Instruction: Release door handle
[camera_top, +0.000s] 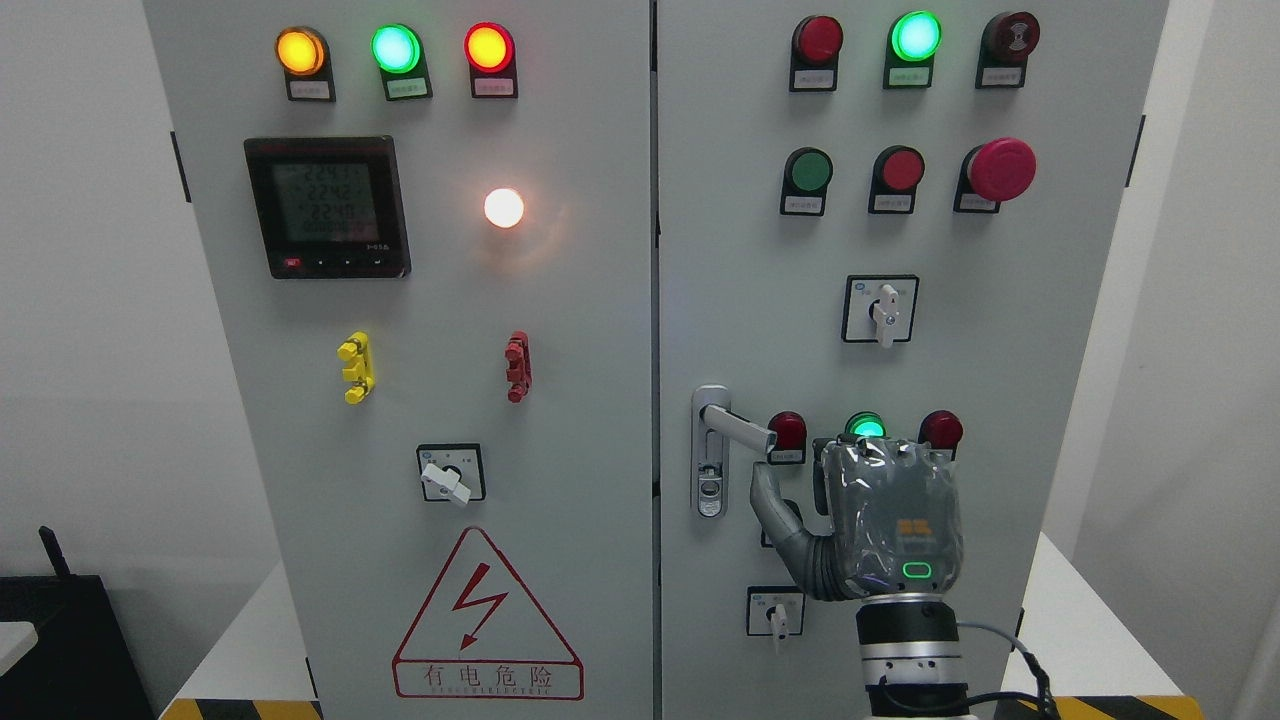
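A tall grey steel control cabinet (600, 400) with two doors fills the scene, its panels dotted with lit indicator lamps. On the right door (1000, 350), near the centre seam, sits the silver lever door handle (735, 428), its lever angled down to the right. Just right of and below it hovers the robot's grey plastic-wrapped right hand (860, 510), back of the hand to the camera, thumb raised toward the lever tip but apparently clear of it. The fingers are curled shut and hold nothing. The release appears all but done; only drawing the arm away seems left.
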